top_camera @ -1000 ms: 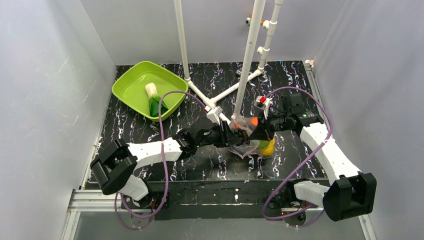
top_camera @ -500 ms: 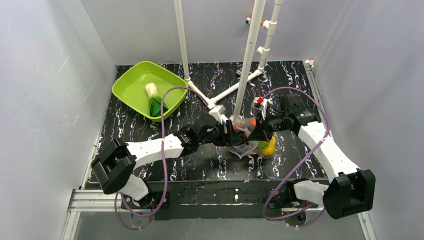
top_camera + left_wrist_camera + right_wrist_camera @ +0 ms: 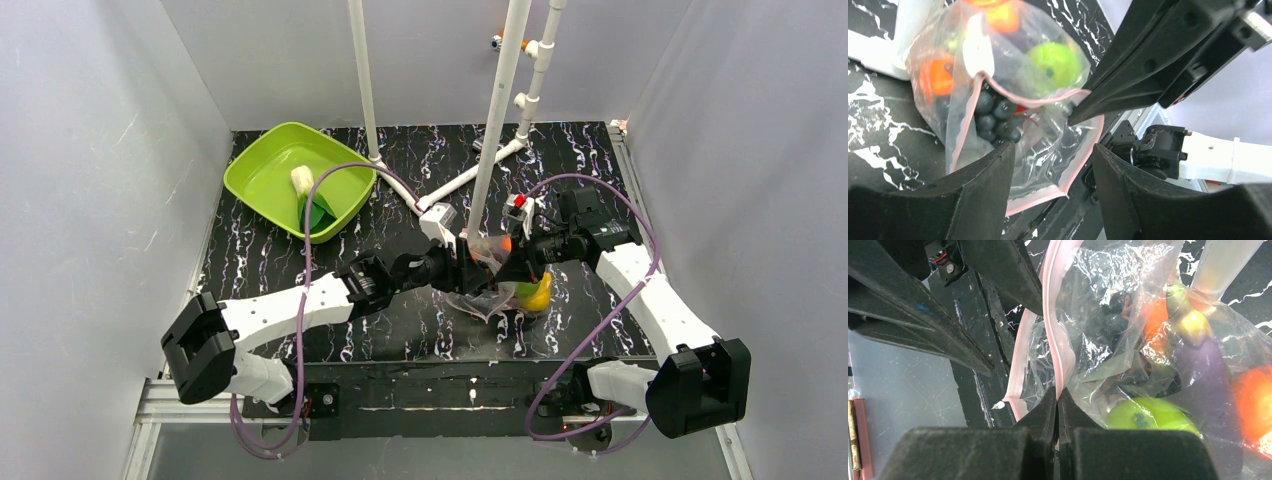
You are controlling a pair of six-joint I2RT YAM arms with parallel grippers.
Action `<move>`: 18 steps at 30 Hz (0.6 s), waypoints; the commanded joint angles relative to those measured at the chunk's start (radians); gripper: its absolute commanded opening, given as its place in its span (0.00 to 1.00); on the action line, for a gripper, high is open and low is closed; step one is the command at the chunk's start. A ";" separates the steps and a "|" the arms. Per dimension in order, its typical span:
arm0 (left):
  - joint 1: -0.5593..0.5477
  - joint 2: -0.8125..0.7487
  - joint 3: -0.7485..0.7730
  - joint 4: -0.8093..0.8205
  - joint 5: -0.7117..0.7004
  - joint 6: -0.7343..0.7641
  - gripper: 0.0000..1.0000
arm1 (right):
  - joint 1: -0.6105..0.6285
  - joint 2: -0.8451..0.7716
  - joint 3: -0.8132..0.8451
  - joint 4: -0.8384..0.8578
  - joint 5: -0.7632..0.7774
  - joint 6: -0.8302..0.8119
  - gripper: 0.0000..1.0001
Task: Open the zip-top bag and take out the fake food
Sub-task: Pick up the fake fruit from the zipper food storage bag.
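One crinkly zip-top bag point(image 3: 1108, 300), fruit-filled — right end effector point(image 3: 1057, 392) pinching its rim, left end effector point(image 3: 1052, 150) spread.

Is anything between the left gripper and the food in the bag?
No solid obstacle shows. The right gripper pinches one lip of the zip-top bag, whose mouth gapes toward the open left gripper; dark grapes lie inside. Whether bag film covers them is unclear.
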 commanded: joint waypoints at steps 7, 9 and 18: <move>-0.005 0.131 0.109 -0.029 -0.103 0.088 0.58 | 0.005 -0.007 0.001 0.017 -0.010 0.002 0.01; -0.005 0.142 0.113 -0.047 -0.136 0.092 0.58 | 0.006 -0.006 0.002 0.018 -0.011 0.002 0.01; -0.006 0.254 0.174 -0.067 -0.199 0.104 0.57 | 0.007 0.002 0.005 0.015 -0.018 0.002 0.01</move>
